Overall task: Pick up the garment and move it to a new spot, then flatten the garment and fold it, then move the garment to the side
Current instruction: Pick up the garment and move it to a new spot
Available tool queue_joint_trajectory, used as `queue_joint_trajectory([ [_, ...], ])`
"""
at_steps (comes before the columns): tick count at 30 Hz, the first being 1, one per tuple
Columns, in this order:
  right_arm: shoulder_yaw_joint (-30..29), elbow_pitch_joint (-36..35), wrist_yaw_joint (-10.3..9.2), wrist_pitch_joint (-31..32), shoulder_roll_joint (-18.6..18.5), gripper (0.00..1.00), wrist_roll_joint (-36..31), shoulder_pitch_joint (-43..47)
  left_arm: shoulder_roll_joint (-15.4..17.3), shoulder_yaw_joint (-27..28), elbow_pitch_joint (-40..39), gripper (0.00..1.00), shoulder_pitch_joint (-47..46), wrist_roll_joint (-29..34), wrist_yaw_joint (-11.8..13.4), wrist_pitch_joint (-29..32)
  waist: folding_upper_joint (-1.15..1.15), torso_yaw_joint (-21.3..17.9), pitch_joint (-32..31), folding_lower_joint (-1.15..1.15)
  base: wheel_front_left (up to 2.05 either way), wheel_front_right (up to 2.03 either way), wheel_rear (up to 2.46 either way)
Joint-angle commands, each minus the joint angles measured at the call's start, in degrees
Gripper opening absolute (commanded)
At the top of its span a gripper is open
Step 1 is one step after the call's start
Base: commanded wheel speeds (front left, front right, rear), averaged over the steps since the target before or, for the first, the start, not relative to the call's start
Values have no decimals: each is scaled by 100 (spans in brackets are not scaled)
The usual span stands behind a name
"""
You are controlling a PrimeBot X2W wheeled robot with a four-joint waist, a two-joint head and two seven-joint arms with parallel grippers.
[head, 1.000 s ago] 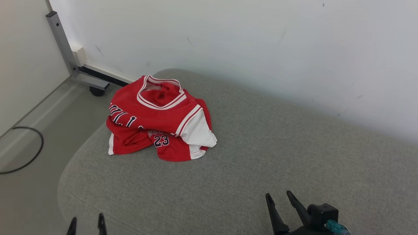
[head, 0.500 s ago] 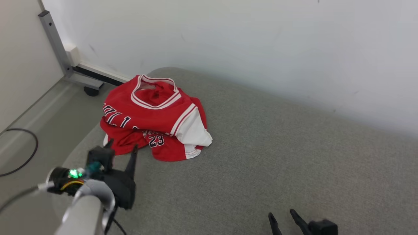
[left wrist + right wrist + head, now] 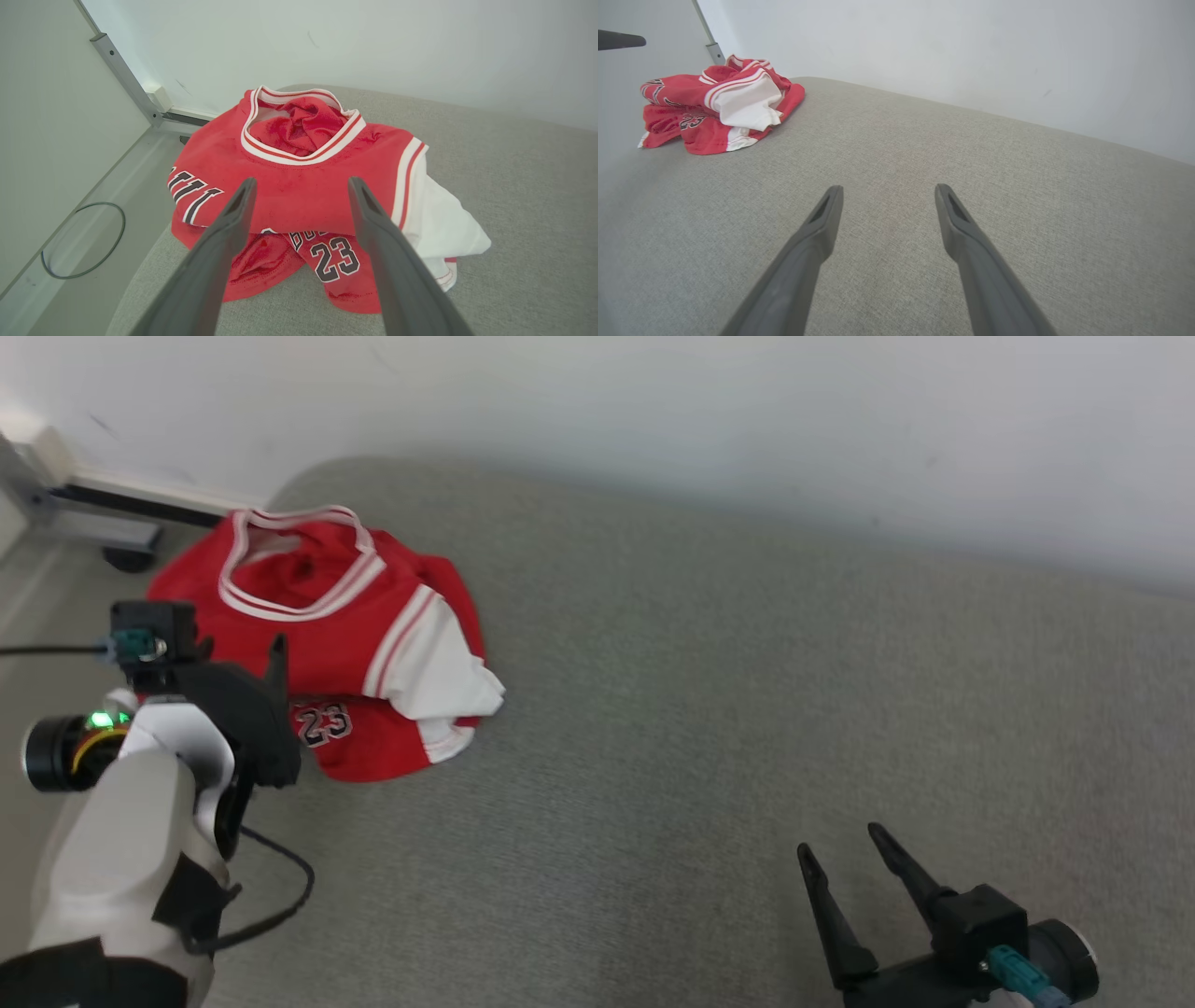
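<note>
A crumpled red garment point(image 3: 345, 616) with white trim and the number 23 lies bunched at the far left end of a grey upholstered surface point(image 3: 709, 709). My left gripper point(image 3: 238, 649) stands open just above the garment's near left edge. In the left wrist view the garment point(image 3: 373, 154) sits ahead of the gripper point(image 3: 302, 181), whose spread fingers frame it with nothing between them. My right gripper point(image 3: 838, 840) is open low at the right, far from the cloth. The right wrist view has the garment point(image 3: 724, 102) far off at upper left, beyond the gripper point(image 3: 889, 187).
A white wall point(image 3: 653, 401) runs along the back of the surface. A metal frame on a caster point(image 3: 126, 558) stands on the floor past the left end. A dark cable loop point(image 3: 81, 242) lies on the floor there. The surface's rounded left edge drops off beside the garment.
The head camera has swung right and down. My left arm rose from the bottom edge up to the garment's near left side. The right gripper stays open at lower right.
</note>
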Motion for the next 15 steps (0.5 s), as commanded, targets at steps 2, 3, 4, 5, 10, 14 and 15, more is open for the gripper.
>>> queue_joint_trajectory([
  [2, -36, -339, 19, 130, -85, 100, -36, 37, 1, 7, 129, 100, -258, -18, 29, 95, 0, -858, 1125, 0, 0, 0, 0],
  [3, -64, -479, 19, 181, -106, 100, -41, 42, 6, 38, 181, 100, -342, -59, 46, 121, 0, -879, 1226, 0, 0, 0, 0],
  [4, -91, -602, 19, 221, -114, 100, -37, 51, 14, 46, 240, 100, -426, -71, 56, 175, 0, -900, 1324, 0, 0, 0, 0],
  [5, -137, -694, 19, 249, -109, 100, -38, 74, -26, 56, 311, 100, -472, -105, 92, 202, 0, -914, 1405, 0, 0, 0, 0],
  [10, -198, -923, 19, 329, -108, 100, -22, 157, -76, 79, 635, 100, -602, -206, 188, 378, 0, -969, 1573, 0, 0, 0, 0],
  [14, -198, -937, 19, 326, -67, 100, -6, 148, -22, 122, 854, 79, -652, -244, 371, 394, 0, -1012, 1559, 0, 0, 0, 0],
  [15, -190, -924, 19, 318, -56, 100, 6, 134, 6, 124, 898, 46, -656, -251, 385, 396, 0, -1021, 1544, 0, 0, 0, 0],
])
